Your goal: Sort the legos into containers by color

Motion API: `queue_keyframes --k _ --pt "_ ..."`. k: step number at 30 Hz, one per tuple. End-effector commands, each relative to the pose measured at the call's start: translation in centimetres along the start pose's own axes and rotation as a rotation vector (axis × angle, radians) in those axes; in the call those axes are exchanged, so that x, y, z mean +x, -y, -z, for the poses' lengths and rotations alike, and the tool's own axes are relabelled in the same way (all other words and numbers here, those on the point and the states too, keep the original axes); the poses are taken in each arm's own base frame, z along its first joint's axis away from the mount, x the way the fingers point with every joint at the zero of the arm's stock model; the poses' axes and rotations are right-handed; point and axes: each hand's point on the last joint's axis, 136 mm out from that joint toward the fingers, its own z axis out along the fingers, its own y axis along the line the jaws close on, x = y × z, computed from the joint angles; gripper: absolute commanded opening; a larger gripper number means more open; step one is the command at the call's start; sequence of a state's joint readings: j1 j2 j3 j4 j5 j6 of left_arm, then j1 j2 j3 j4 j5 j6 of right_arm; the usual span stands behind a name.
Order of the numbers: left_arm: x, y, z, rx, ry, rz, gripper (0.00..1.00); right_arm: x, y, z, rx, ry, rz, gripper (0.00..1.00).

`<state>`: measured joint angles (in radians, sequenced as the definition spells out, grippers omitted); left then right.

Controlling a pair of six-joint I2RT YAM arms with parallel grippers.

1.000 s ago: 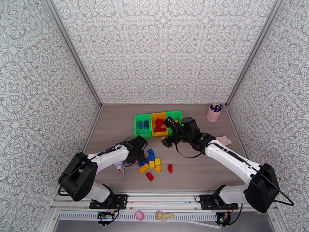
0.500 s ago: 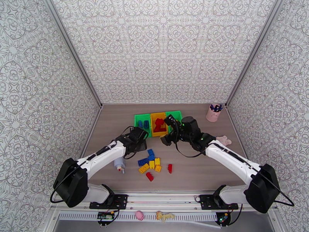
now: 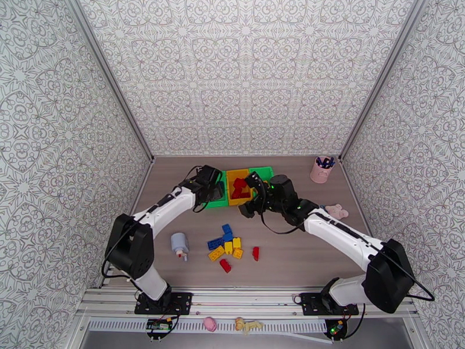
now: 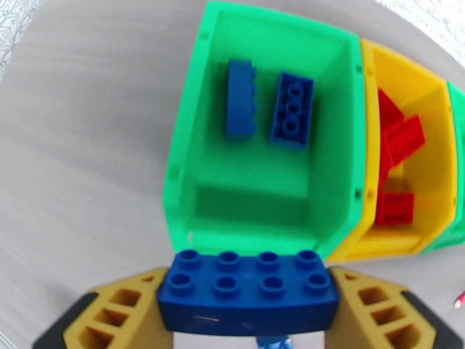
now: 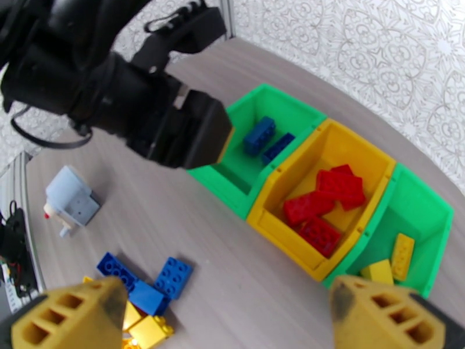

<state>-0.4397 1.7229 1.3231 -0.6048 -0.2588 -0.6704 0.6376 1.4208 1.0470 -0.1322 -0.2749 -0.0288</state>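
Fingers [image 4: 110, 312] of the left gripper [image 4: 250, 303] are clamped on one blue two-by-four lego brick [image 4: 250, 286], which is held studs-up at the near wall of the left green bin [image 4: 180, 152]. Fingers [image 5: 70, 315] of the right gripper [image 5: 224, 315] are spread wide, with nothing held between them. This gripper is positioned above the desk [image 5: 192, 228], near the front of the bins.

Three bins are joined in one row. Two blue bricks [image 4: 292, 110] are lying in the left green bin, side by side with a narrow gap. At least three red bricks [image 5: 317, 207] are counted in the yellow middle bin [image 5: 261, 219], piled loosely against one another. Two yellow bricks [image 5: 401, 255] are lying in the right green bin [image 5: 442, 219].

Nine loose bricks [image 3: 229, 245] are clustered on the desk between the two arms: three blue, four yellow and two red. The two red ones [image 3: 256, 253] are set at the near and right edges of the cluster. One white-blue bottle [image 3: 179, 244] is lying just left of the cluster. One pink pen cup [image 3: 321, 168] is standing at the far right corner. One pink toy figure [image 3: 337, 212] is lying beside the right arm.
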Motion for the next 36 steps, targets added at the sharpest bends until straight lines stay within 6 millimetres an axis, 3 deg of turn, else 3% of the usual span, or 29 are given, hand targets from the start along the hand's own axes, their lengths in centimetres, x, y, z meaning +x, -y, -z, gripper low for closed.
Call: queue_keyframes --k 1,7,11,15,20,22,27,36 --pt "-2.0 0.7 -1.1 0.015 0.022 -0.004 0.51 -1.0 -0.3 0.0 -0.018 0.031 -0.009 0.95" --pt "-2.3 1.9 -3.1 0.027 -0.013 -0.023 0.52 -0.8 -0.3 0.3 -0.011 0.023 -0.002 0.95" --pt "-2.5 2.5 -2.9 0.036 -0.007 -0.031 0.69 -0.8 -0.4 0.3 -0.015 0.024 -0.009 0.94" --pt "-2.7 2.9 -1.4 0.054 0.018 -0.049 0.81 -1.0 -0.3 0.5 -0.01 0.016 -0.012 0.94" --pt "-3.0 3.5 2.2 0.093 0.1 -0.117 0.92 -0.3 0.1 0.7 0.017 -0.016 0.037 0.95" --pt "-2.7 3.2 3.6 0.102 0.116 -0.129 0.96 0.0 -0.6 0.9 -0.021 -0.031 0.09 0.96" --pt "-1.4 1.1 6.0 0.121 0.108 -0.072 1.0 2.5 -3.3 1.6 -0.175 -0.126 0.303 0.99" --pt "0.4 -2.9 6.3 0.186 0.031 0.155 1.0 10.7 -7.5 0.0 -0.327 -0.48 0.656 1.0"
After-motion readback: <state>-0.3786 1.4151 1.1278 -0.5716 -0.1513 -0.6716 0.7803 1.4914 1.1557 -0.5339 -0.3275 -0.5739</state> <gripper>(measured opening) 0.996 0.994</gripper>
